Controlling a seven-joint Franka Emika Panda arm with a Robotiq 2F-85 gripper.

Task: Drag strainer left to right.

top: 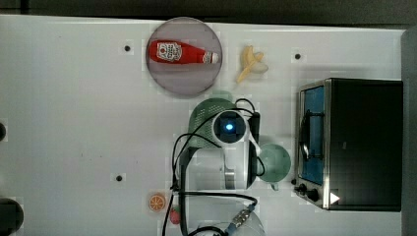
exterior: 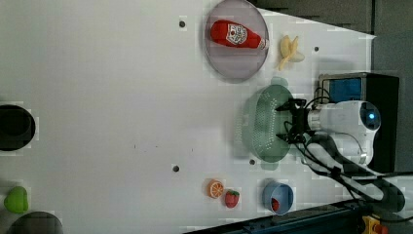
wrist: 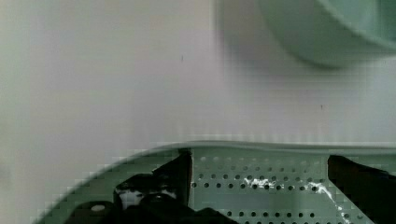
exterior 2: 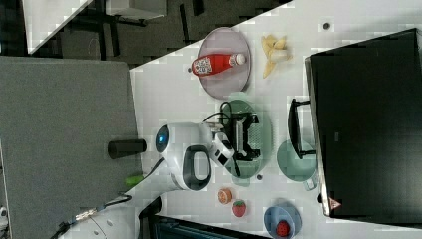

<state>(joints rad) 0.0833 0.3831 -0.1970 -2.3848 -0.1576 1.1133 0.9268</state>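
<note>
near the middle of the white table (top: 74, 123), the strainer (exterior: 263, 124) lies flat, holes up, with the gripper (exterior: 288, 122) set down inside its bowl. left view shows the two black fingers (exterior: 284, 107) spread well apart over the holed centre, nothing clamped between them; wrist view agrees, one finger at either side with the dotted floor of the strainer (wrist: 261, 186) bare between them. whether the fingertips touch the floor of the bowl cannot be told. in the top view the white arm (top: 228, 147) hides most of the strainer (top: 201, 118), leaving its rim out toward the top view's left. grey plate (top: 184, 56) with a ketchup bottle (top: 182, 52) lying on it sits just beyond the strainer, toward the top view's top. peeled banana (top: 252, 63) lies beside the plate on the top view's right. mint cup (top: 274, 161) stands near the strainer on the top view's right, apart from it, just beside the toaster oven (top: 351, 142). orange slice (exterior: 215, 188) and strawberry (exterior: 232, 198) lie close together at the left view's bottom, blue bowl (exterior: 278, 197) next to them with something red in it.
</note>
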